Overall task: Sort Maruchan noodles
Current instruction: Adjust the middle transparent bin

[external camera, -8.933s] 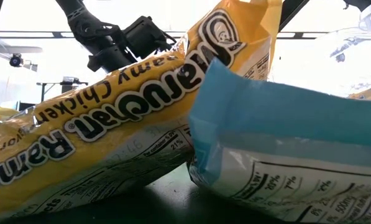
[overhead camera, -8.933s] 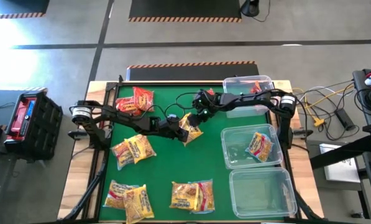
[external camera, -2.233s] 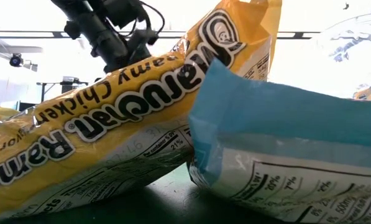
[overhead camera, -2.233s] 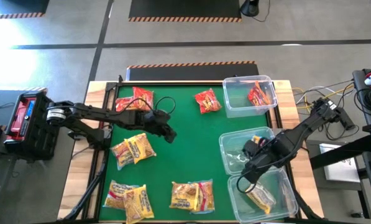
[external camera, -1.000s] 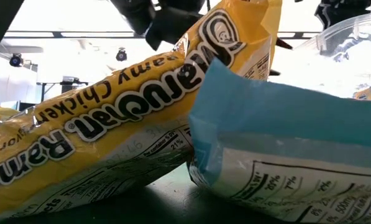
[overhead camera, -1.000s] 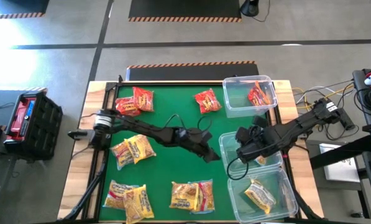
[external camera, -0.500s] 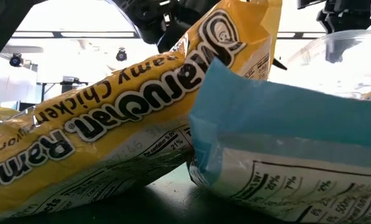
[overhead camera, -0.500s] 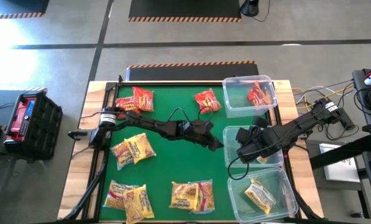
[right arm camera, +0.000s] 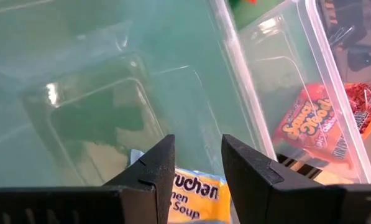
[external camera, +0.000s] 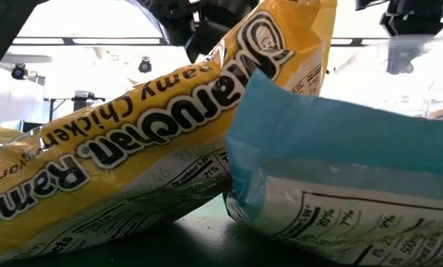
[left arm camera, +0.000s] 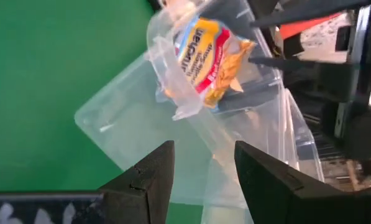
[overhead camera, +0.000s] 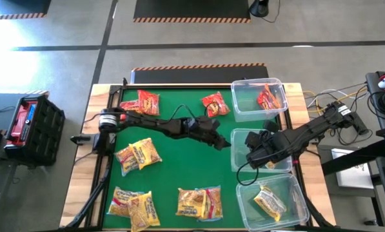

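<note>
Maruchan noodles lie on the green mat: red packets (overhead camera: 140, 103) (overhead camera: 215, 104) at the far side, yellow ones (overhead camera: 137, 154) (overhead camera: 131, 205) (overhead camera: 198, 201) nearer. Three clear bins stand at the right. The far bin (overhead camera: 244, 109) holds a red packet (overhead camera: 267, 98), the near bin (overhead camera: 242, 193) a yellow one (overhead camera: 266, 201), and the middle bin (overhead camera: 238, 169) a yellow packet (left arm camera: 204, 53). My left gripper (overhead camera: 226, 144) hangs open and empty just left of the middle bin. My right gripper (right arm camera: 197, 165) hovers open over that bin's packet (right arm camera: 194, 190).
In the low view a yellow packet (external camera: 132, 148) and a blue-and-white one (external camera: 340, 178) lie right in front of the camera and block most of the table. Cables and equipment (overhead camera: 347, 116) sit beyond the right edge; a black crate (overhead camera: 31, 125) stands at the left.
My left gripper has swung right toward the middle bin's left wall, rising well up, still open and empty. My right arm has risen and moved over the middle bin.
</note>
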Robot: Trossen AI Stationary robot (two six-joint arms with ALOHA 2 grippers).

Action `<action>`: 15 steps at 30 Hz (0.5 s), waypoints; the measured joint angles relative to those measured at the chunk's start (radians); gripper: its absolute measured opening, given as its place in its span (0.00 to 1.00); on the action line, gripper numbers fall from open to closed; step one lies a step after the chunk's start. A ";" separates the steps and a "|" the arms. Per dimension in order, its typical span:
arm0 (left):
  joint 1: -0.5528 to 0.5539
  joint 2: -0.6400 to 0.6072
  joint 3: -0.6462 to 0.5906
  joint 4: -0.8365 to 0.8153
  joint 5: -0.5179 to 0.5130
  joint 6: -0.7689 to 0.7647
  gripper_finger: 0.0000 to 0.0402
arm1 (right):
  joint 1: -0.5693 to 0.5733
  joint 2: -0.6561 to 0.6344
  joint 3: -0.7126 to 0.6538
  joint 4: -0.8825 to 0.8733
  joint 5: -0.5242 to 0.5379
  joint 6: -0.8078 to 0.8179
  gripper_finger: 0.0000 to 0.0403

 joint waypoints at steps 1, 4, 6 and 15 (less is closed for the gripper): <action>0.003 -0.014 0.000 -0.031 -0.001 0.012 0.38 | 0.000 0.000 0.010 0.002 0.000 0.000 0.30; 0.005 -0.047 0.000 -0.154 -0.010 0.045 0.38 | 0.000 0.000 0.040 0.015 0.001 -0.003 0.30; 0.002 -0.075 0.000 -0.247 -0.012 0.058 0.38 | 0.000 0.000 0.063 0.018 0.001 -0.003 0.30; -0.140 -0.231 0.000 -0.685 -0.006 0.073 0.38 | 0.000 -0.001 0.124 0.395 -0.014 -0.114 0.30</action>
